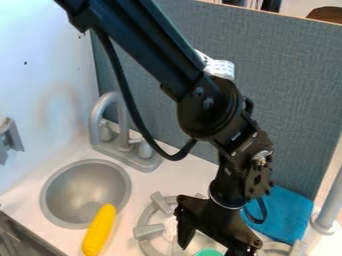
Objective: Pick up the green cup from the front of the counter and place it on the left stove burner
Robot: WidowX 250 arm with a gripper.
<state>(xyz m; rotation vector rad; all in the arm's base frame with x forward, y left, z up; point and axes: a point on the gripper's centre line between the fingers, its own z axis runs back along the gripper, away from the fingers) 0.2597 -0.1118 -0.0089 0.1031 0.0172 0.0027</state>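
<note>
The pincer [210, 249] is held low over the burner [148, 231], its fingers spread, apparently released. Between them the green object [210, 253] is seen at the bottom edge; whether it is touched cannot be told. The yellow object [99, 230] is laid across the rim of the sink [44, 197], presumably propped by it. The blue cloth [286, 215] is spread flat near the partition [287, 100].

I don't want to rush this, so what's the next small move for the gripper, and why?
I'd probably ease the gripper down slightly, keeping its jaws apart. They stand open over the stove burner, with a green item visible between them. I can't tell how high they are above it, so a small step seems safer than closing now.
</note>
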